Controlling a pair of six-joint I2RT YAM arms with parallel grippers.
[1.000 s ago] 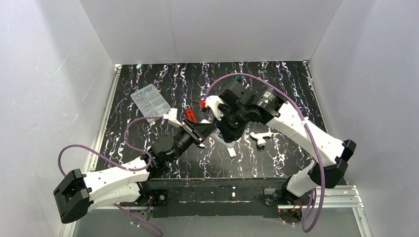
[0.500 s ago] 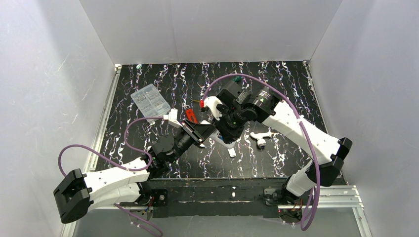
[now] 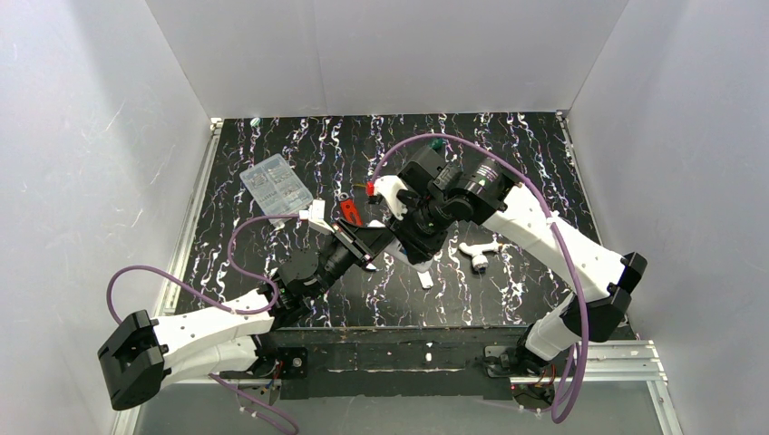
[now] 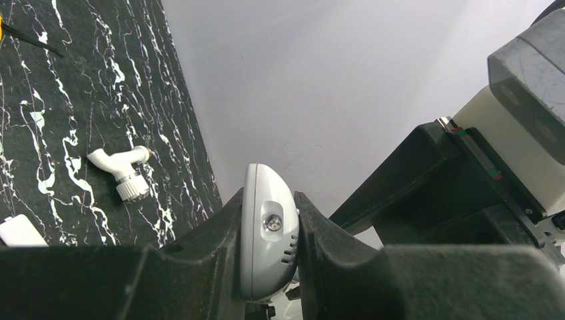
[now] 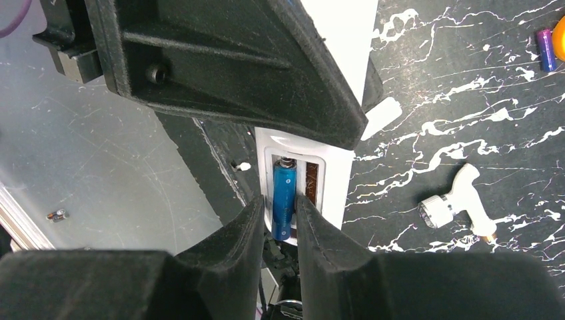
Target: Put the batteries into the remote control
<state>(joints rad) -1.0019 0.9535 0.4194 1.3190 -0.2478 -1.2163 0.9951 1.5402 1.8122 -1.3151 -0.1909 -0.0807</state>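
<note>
Left gripper [image 4: 268, 207] is clenched on the remote control [image 4: 265, 260], one finger on each long side, with the rounded top end and its small lens sticking out past the fingertips. In the top view the remote sits mid-table [image 3: 508, 172], where the two arms meet.

Right wrist view: the remote is back side up with its battery bay open. One blue battery [image 5: 283, 190] lies lengthwise in the bay's left slot, silvery end toward the top. The slot beside it shows only brown.

Right gripper [image 5: 278, 200] is closed down to a narrow gap, with its fingertips pinching the lower end of that battery. Grip looks snug, though actual contact is hard to confirm. Black body of the left gripper fills the frame above the bay.

Relative to the remote:
- Small white flat piece [image 5: 381, 117] lies on the table just beside it, to the right. Could be a cover, cannot tell.
- White angled fitting [image 5: 456, 199] with a ribbed end lies near it, further right, not touching.
- Second battery [image 5: 546, 50] lies well apart, far right at the frame edge, next to an orange thing [image 5: 560, 33] that is cut off.
- Clear plastic box [image 3: 275, 186] sits well apart on the left in the top view, toward the back wall.
</note>
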